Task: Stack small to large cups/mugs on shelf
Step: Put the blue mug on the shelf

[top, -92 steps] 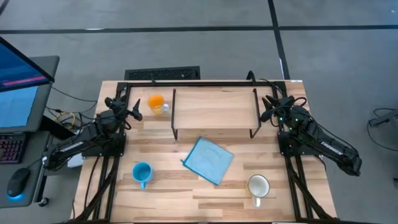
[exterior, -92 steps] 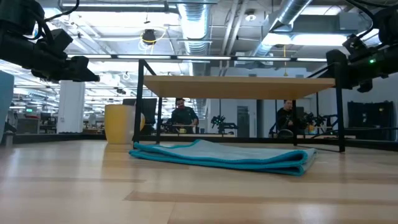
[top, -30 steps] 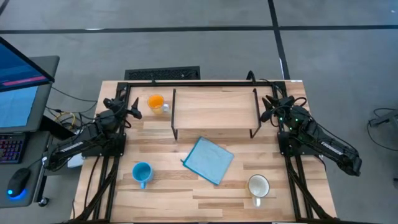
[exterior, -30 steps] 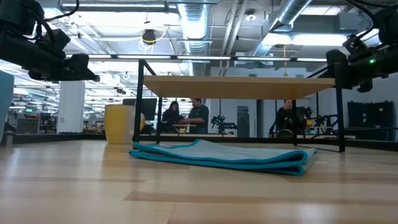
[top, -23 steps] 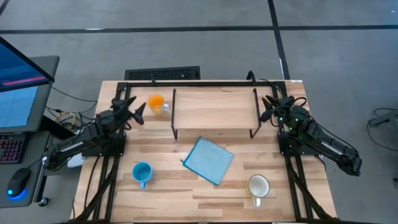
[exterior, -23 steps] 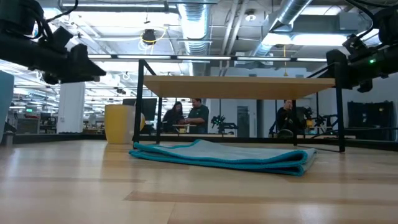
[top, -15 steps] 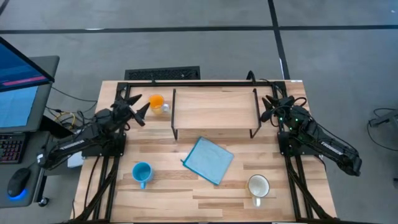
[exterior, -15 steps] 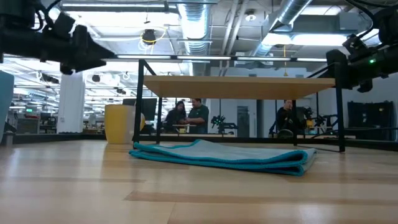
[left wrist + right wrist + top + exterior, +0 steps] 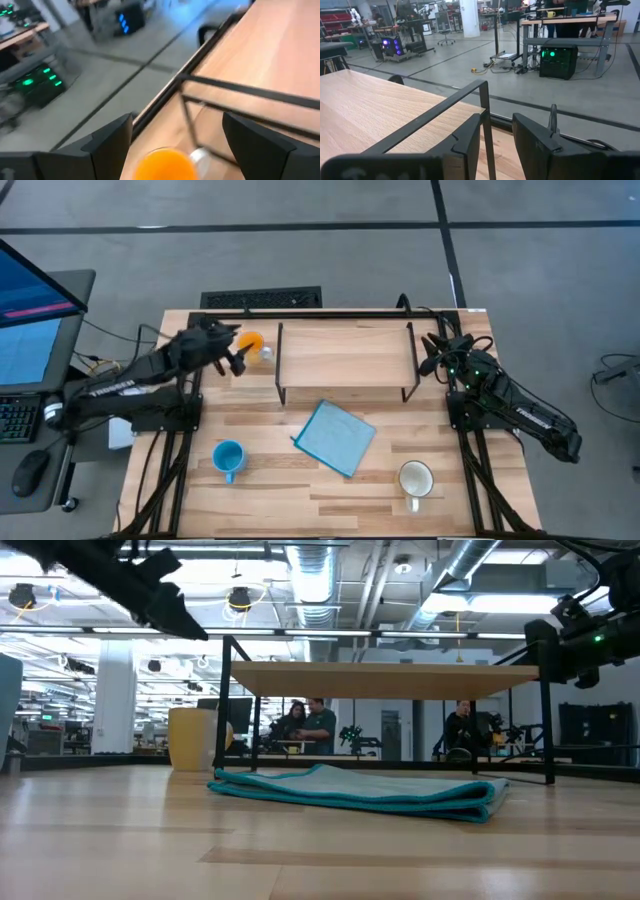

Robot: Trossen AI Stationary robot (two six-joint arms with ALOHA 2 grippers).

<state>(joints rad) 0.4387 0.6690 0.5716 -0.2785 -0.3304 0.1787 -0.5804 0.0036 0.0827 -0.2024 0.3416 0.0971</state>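
In the high view the small orange mug (image 9: 251, 341) stands near the table's far left, beside the shelf (image 9: 345, 352), a low light-wood board on black legs. The light-blue mug (image 9: 228, 456) stands near the left front. The white mug (image 9: 416, 477) stands near the right front. My left gripper (image 9: 238, 352) hangs open in the air just left of the orange mug. In the left wrist view the orange mug (image 9: 167, 162) shows between my left gripper's (image 9: 177, 120) spread fingers, which do not touch it. My right gripper (image 9: 428, 352) waits open by the shelf's right end.
A folded blue cloth (image 9: 335, 437) lies flat in front of the shelf, mid-table. A black frame rail (image 9: 330, 313) runs along the table's far edge behind the shelf. People show in the room beyond the table in the low view.
My left arm has risen well above the table and swung toward the right and the far edge, to the orange mug, and its gripper has tipped downward. The mugs, cloth and right arm have stayed put.
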